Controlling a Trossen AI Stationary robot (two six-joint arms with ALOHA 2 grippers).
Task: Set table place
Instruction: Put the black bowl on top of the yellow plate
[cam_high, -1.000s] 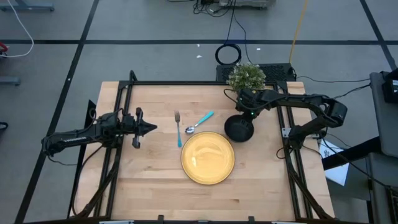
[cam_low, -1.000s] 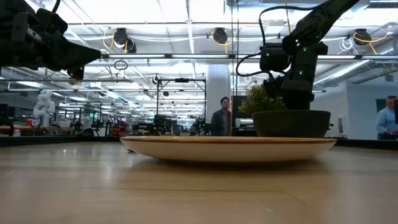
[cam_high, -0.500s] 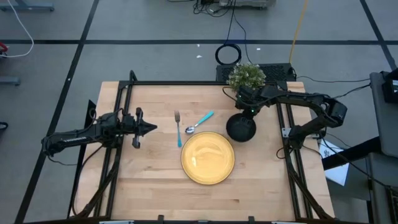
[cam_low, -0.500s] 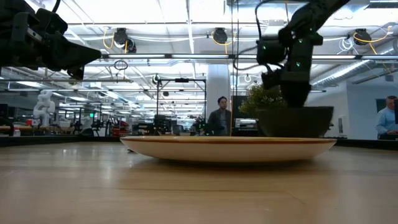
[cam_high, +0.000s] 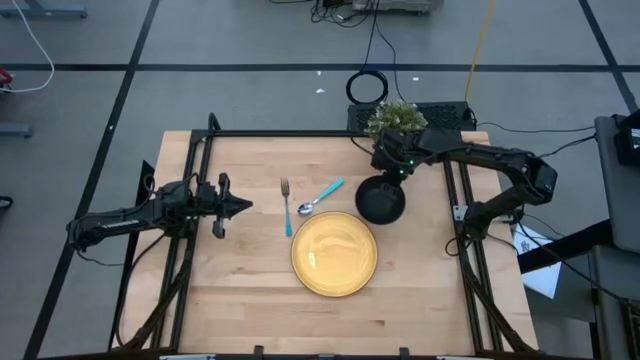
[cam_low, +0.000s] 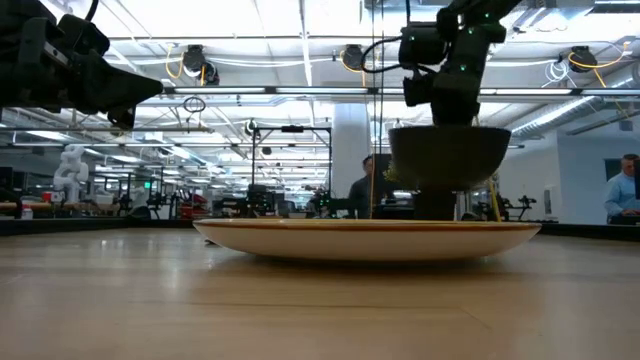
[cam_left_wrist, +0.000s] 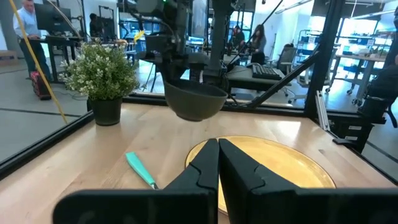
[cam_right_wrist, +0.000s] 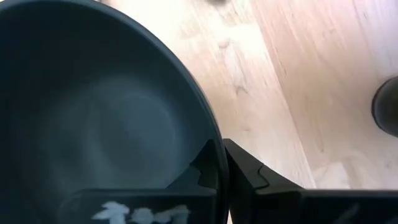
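Left gripper: fingers pressed together on nothing, hovering well to the left of the yellow plate, pointing toward it.
Fork: lies on the table between the left gripper and the plate, just left of the plate's upper-left edge.
Spoon: teal handle, lies slanted just beside the fork, above the plate's upper-left rim.
Yellow plate: flat on the table near its middle; nothing on it.
Black bowl: pinched by its rim in the right gripper, whose fingers are closed on the rim; it hangs beyond the plate's upper-right edge, and nothing shows inside it.
Potted plant: at the table's far edge, beyond the plate's upper right, behind the bowl.
Low view only: the bowl is clear of the tabletop, raised above the plate's rim; a person stands in the room behind the plate.
Left wrist view only: the bowl is lifted above the wood, with the plant standing beside it.
Right wrist view only: the bowl's bare inside.
Change from a second ago: the bowl sat on the table to the plate's upper right; now it is lifted and shifted slightly toward the plate. The left gripper has stayed put.
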